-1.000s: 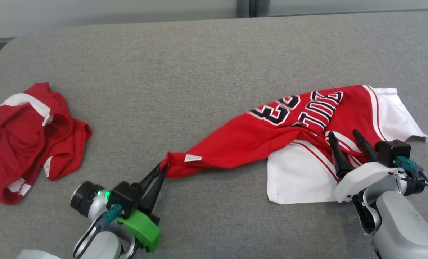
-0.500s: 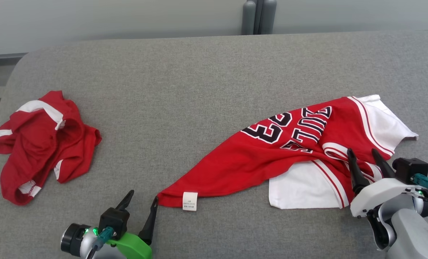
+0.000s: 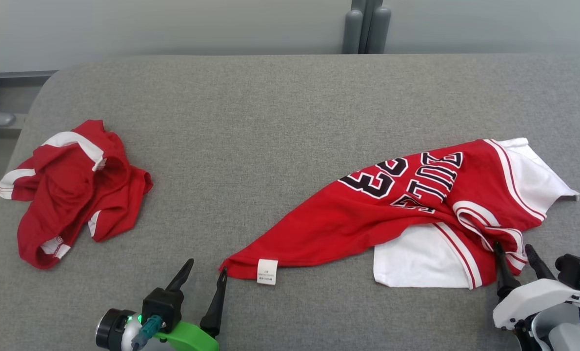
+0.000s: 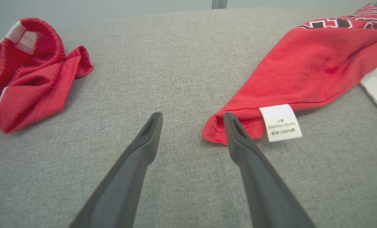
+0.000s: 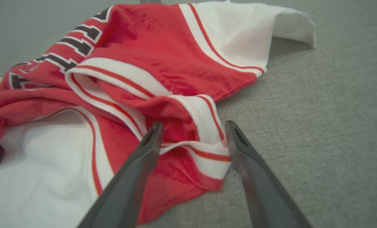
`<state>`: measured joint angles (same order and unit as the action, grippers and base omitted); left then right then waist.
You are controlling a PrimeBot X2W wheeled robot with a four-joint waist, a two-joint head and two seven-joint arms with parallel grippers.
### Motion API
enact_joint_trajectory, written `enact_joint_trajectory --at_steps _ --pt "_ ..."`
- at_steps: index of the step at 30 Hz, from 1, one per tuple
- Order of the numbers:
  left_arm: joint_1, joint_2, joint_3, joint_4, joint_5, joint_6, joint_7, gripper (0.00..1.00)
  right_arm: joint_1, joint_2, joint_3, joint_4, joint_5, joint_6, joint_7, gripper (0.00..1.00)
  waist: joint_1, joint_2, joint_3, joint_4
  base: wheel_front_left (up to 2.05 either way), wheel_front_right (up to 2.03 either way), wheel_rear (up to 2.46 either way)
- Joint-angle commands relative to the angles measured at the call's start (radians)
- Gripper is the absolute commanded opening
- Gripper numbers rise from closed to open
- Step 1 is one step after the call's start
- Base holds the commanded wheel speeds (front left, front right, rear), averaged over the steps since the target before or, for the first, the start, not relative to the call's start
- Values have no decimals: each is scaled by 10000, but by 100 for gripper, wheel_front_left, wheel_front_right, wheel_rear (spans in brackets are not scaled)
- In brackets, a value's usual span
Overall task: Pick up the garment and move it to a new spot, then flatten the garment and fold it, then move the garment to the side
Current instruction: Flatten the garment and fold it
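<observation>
The garment (image 3: 368, 214), a red jersey with white sleeves and black lettering, lies rumpled and stretched out on the right half of the grey table (image 3: 270, 122). Its red corner with a white label (image 3: 267, 271) points toward my left gripper (image 3: 206, 268), which is open. In the left wrist view the garment (image 4: 302, 69) has its corner just beyond the right-hand finger of the left gripper (image 4: 192, 117), with nothing between the fingers. My right gripper (image 3: 513, 246) is open at the jersey's near right edge. In the right wrist view the right gripper (image 5: 194, 124) straddles a white-trimmed fold of the garment (image 5: 150, 47).
A second red garment (image 3: 75, 190) with white stripes lies crumpled at the table's left side, also in the left wrist view as the second red garment (image 4: 26, 79). Grey posts (image 3: 365, 29) stand behind the far edge. The table's left corner is rounded.
My left gripper has opened and let go of the jersey's corner, which now lies on the table. Both grippers sit lower in the picture; the camera view has shifted too.
</observation>
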<state>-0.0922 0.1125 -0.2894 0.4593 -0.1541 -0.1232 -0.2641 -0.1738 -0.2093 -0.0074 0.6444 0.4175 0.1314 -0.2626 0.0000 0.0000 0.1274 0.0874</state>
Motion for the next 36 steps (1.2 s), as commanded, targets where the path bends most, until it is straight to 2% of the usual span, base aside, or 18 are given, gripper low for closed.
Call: enact_joint_trajectory --at_steps 1,5,12,23,24,25,26,27,31,36 --pt "82 -4 48 -51 118 -28 -4 100 -32 -3 -103 -81 128 -14 -28 100 0 0 24 -13 0 0 0" --pt "14 -71 74 -192 188 -77 -2 100 -420 75 -478 -318 384 -14 -28 100 0 0 123 -26 0 0 0" --pt "-263 -179 -102 -331 225 -80 -4 100 -1139 -10 -1013 191 213 -14 -28 100 0 0 344 218 0 0 0" --pt "-542 -174 -470 -462 17 -84 -4 100 -2132 -120 -2230 2506 -736 -16 -3 100 0 0 826 803 0 0 0" --pt "-560 -172 -495 -481 15 -84 -2 100 -2226 -125 -2254 2705 -850 -14 -2 96 0 0 869 860 0 0 0" --pt "-580 -169 -511 -513 20 -85 -2 100 -2345 -131 -2330 2843 -894 -14 0 42 0 0 916 919 0 0 0" --pt "-611 -175 -519 -556 9 -85 -2 100 -2450 -180 -2359 2862 -1014 -14 0 6 0 0 960 979 0 0 0" --pt "-648 -188 -528 -619 0 -83 -4 100 -2579 -212 -2407 2787 -1053 -14 -2 0 0 0 1009 1039 0 0 0" --pt "-706 -223 -573 -882 -34 -84 -2 100 -2881 -333 -2481 2391 -1216 -14 -10 0 0 0 1152 1191 0 0 0" --pt "-902 -307 -882 -1417 -41 -73 -2 100 -3495 -804 -2476 1756 -1638 -14 -17 0 0 0 1528 1576 0 0 0"
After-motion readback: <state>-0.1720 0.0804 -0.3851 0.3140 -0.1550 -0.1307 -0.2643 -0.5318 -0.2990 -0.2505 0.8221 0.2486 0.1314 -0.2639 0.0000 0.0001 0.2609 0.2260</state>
